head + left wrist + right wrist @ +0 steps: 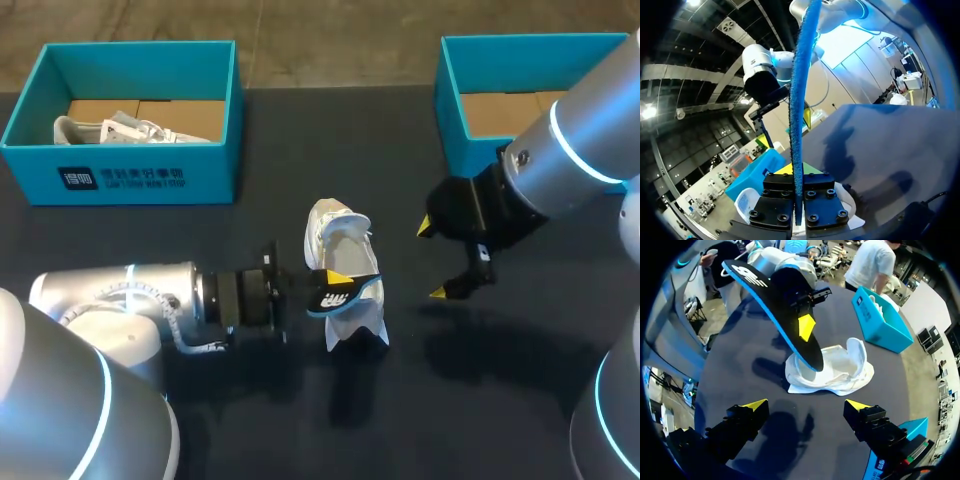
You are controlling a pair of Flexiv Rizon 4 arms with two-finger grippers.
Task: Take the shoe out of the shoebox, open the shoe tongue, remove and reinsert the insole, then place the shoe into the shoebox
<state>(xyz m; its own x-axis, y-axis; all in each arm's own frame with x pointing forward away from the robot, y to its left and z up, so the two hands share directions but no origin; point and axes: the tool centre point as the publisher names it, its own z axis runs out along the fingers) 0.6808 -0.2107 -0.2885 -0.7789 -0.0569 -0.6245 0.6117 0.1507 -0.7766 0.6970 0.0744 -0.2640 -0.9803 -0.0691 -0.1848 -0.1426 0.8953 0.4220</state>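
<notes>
A white shoe [338, 245] lies on the dark table at the middle, its opening up. Just above its heel end my left gripper [335, 295] is shut on the insole [350, 290], which is black with a blue edge. In the left wrist view the insole [800, 100] stands edge-on between the shut fingers of the left gripper [799, 172]. My right gripper [432, 260] hangs open to the right of the shoe, holding nothing. In the right wrist view the shoe [840, 372] and the raised insole [785, 310] are ahead of the open right gripper [806, 405].
A teal shoebox [120, 175] at the back left holds another white shoe [130, 130]. A second teal shoebox [450, 100] stands at the back right, partly behind my right arm. Bare table lies in front of the shoe and between the boxes.
</notes>
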